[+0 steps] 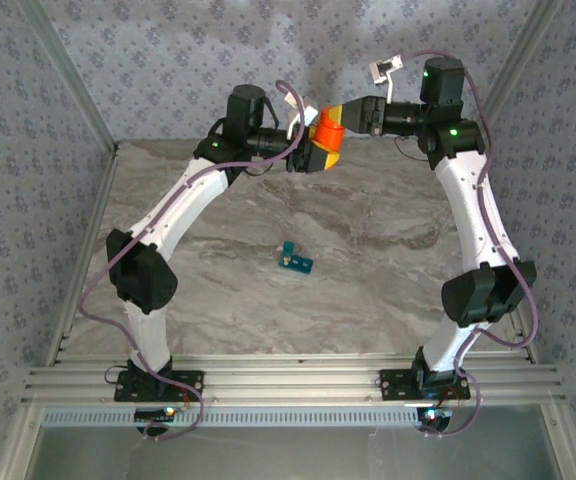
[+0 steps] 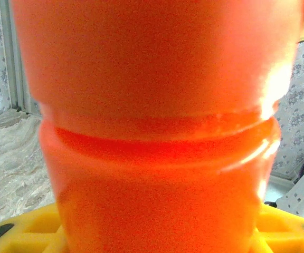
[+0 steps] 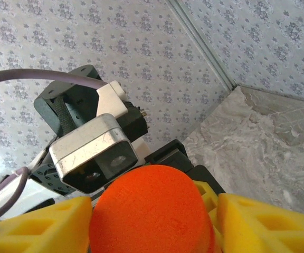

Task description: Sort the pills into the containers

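Note:
An orange bottle (image 1: pixel 328 131) hangs in the air above the back of the table, between both grippers. My left gripper (image 1: pixel 318 157) is shut on its body (image 2: pixel 157 174), with yellow fingers (image 2: pixel 28 232) on either side. From the other side my right gripper (image 1: pixel 338 115) is closing on the orange cap (image 3: pixel 152 211), its yellow fingers (image 3: pixel 36 226) at the cap's sides. The containers, a small teal pill box (image 1: pixel 295 260), lie on the marble tabletop far below both grippers. The pills are out of view.
The table (image 1: pixel 368 300) is walled at the back and both sides by patterned panels (image 1: pixel 168 60). The left arm's wrist camera (image 3: pixel 94 153) sits just behind the cap. An aluminium rail (image 1: pixel 288 385) runs along the near edge.

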`<state>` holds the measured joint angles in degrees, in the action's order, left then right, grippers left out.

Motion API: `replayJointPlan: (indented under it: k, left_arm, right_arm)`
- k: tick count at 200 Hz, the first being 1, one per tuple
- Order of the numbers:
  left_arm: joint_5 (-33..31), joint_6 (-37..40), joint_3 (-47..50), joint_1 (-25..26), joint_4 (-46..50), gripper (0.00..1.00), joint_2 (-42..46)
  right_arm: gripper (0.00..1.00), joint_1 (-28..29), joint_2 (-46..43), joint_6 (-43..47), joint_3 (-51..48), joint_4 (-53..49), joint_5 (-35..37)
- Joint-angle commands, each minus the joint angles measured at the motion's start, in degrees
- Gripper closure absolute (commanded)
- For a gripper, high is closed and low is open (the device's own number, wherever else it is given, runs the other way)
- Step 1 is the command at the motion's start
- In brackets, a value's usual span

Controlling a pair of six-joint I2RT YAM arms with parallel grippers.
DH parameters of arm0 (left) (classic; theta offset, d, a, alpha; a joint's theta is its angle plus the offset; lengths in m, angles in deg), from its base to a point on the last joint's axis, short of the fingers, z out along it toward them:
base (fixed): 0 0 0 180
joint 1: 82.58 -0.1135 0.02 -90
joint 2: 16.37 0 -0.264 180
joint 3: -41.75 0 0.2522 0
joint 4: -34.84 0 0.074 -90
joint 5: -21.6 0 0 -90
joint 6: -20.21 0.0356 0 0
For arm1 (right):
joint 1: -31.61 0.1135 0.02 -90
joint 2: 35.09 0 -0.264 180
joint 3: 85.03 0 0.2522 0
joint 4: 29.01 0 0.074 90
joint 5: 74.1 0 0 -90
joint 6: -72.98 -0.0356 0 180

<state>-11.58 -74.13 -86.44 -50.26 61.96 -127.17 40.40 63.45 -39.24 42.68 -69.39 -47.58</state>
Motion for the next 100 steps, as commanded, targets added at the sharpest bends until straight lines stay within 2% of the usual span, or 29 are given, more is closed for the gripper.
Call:
replayJointPlan:
  k: [1,24,50,100]
  left_arm:
    - [1.96,1.08,-2.11,0.47,-0.37,1.0,0.24]
    - [1.57,1.14,-2.24,0.54,-0.34,1.0,0.32]
    - [0.27,1.22,-2.37,0.62,-0.61,1.0,0.5]
    - [-7.95,1.73,1.59,1.55,-6.17,1.0,3.4]
  right_arm:
    - [0.44,0.4,-1.64,0.88,0.35,-1.3,-0.34]
    - [0.52,0.66,-2.78,1.05,-1.54,-0.93,0.7]
    - [0.55,1.1,-4.59,1.08,-4.89,-0.13,3.58]
    - [0.61,2.13,-8.68,-0.25,-14.19,4.06,10.5]
